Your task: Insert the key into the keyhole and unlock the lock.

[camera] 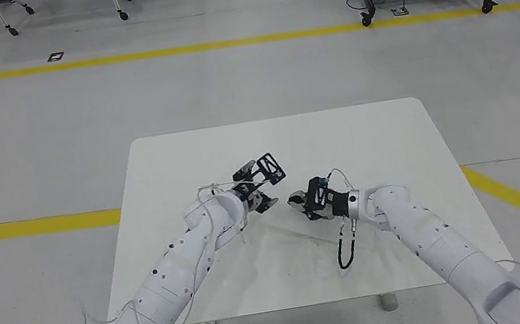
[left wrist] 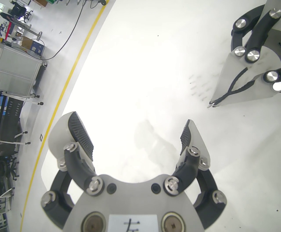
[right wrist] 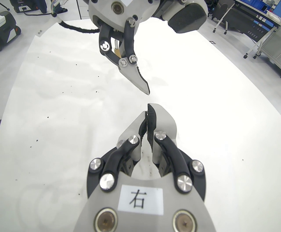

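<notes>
My white, glossy arms [camera: 172, 281] end in silver plates [left wrist: 131, 197] with black linkages [right wrist: 173, 151], silver screws [right wrist: 184, 180] and grey fingers [left wrist: 56, 134] padded in ribbed black. Each plate bears a white label [right wrist: 140, 200] with one black character; a black cable [camera: 343, 256] loops off my right arm.

Right gripper [left wrist: 212, 104] partly cut off by pic edge, left wrist view; whether tips pinch anything: can't tell. Left gripper [right wrist: 166, 57] base cropped, right wrist view.

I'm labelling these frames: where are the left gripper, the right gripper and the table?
left gripper [left wrist: 131, 118]: left wrist view, midway between its open fingertips.
right gripper [right wrist: 148, 109]: right wrist view, where its shut fingertips meet.
table [camera: 377, 134]: top view, bare white top near the far edge.
</notes>
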Controlling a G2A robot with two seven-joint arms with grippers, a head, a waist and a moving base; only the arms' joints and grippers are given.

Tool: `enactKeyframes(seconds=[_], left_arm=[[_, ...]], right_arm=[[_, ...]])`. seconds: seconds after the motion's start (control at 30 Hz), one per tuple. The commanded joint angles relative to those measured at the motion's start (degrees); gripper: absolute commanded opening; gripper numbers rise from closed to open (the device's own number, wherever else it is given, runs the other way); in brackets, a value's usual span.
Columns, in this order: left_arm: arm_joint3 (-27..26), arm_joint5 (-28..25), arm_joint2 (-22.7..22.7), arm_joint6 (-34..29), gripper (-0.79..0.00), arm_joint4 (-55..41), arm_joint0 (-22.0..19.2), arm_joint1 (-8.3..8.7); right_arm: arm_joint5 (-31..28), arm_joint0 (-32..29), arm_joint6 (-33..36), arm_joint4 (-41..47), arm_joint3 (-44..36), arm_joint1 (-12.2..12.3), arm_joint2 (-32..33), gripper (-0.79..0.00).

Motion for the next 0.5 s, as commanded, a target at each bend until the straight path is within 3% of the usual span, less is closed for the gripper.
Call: enactKeyframes(seconds=[0.0, 0.47], left_arm=[[0.9, 0.4, 0.8, -0.2, 0.0, 0.6, -0.5, -0.4], [7.2, 4.7, 3.2, 0.0, 0.0, 3.0, -1.8, -2.52]], right_arm=[[0.1, 0.1, -0.3, -0.1, 0.2, 0.0, -0.1, -0.785], [1.6, -1.4, -6.5, -0.8, 0.2, 0.9, 1.3, -0.785]])
